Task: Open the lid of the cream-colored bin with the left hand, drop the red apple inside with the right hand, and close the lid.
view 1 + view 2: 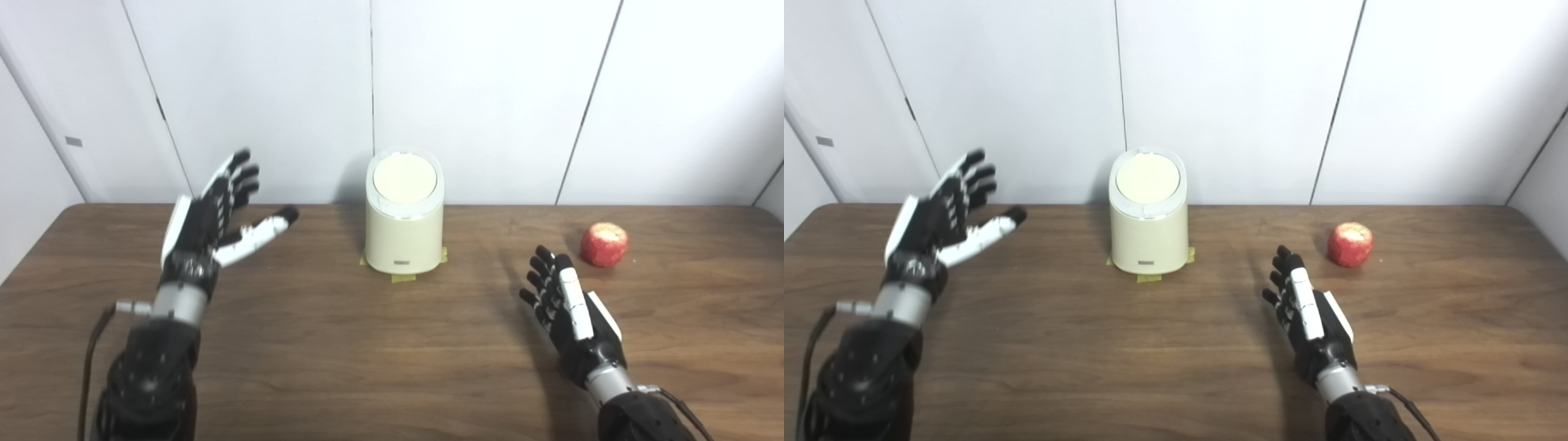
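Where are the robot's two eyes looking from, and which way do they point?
Left eye view: sits on the head, left side, looking forward and down at the brown wooden table; both arms rise from the bottom edge, with the left hand and right hand open.
Right eye view: sits just to the right, facing the same way; the same arms and hands show.
Shared: the cream-colored round bin with its lid closed, and the red apple lying on the table, shifted slightly leftward in the right eye view.
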Controlling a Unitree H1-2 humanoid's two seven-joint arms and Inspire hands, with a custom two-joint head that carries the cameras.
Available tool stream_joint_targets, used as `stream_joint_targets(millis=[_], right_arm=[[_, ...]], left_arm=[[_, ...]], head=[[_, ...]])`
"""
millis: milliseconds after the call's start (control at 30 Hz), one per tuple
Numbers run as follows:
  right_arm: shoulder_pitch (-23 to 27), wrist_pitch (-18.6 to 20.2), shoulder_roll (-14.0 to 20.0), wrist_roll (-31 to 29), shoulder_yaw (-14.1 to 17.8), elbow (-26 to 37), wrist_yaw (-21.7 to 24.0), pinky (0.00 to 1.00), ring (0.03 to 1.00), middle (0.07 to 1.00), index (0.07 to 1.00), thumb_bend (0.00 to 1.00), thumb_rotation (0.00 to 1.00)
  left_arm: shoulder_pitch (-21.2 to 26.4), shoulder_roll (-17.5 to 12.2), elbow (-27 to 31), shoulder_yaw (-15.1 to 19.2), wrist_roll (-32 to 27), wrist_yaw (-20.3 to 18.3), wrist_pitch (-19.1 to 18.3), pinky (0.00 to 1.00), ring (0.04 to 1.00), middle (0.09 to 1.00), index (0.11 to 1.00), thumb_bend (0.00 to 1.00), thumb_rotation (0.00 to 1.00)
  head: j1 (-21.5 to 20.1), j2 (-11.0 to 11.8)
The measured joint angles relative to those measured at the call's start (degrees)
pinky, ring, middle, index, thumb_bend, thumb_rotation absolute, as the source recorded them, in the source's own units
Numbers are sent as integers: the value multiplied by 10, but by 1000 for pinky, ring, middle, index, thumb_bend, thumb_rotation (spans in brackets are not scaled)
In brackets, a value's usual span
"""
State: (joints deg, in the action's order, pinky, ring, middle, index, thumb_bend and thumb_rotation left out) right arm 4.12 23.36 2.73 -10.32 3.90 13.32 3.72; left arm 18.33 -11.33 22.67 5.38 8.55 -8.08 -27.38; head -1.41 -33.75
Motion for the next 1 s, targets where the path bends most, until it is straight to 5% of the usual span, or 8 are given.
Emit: stream_joint_targets(millis=[233, 567, 767, 1000], right_arm=[[0, -11, -2, 3, -2, -6, 0, 936, 992, 994, 983, 444, 943], [0, -12, -17, 7, -6, -9, -7, 925, 972, 980, 972, 450, 920], [-3, -12, -18, 16, -13, 4, -9, 925, 975, 983, 976, 470, 926], [-3, -10, -23, 18, -15, 5, -12, 925, 975, 983, 976, 474, 920]], left_arm=[[71, 11, -56, 17, 74, -104, -1, 848, 916, 951, 985, 861, 141], [216, 35, -190, -7, 170, -188, -1, 872, 935, 953, 973, 882, 89], [260, 38, -262, -55, 195, -191, 0, 835, 918, 940, 976, 893, 79], [306, 37, -334, -117, 214, -148, 0, 749, 883, 921, 958, 916, 87]], head=[[4, 4], [2, 4], [4, -2], [5, -4]])
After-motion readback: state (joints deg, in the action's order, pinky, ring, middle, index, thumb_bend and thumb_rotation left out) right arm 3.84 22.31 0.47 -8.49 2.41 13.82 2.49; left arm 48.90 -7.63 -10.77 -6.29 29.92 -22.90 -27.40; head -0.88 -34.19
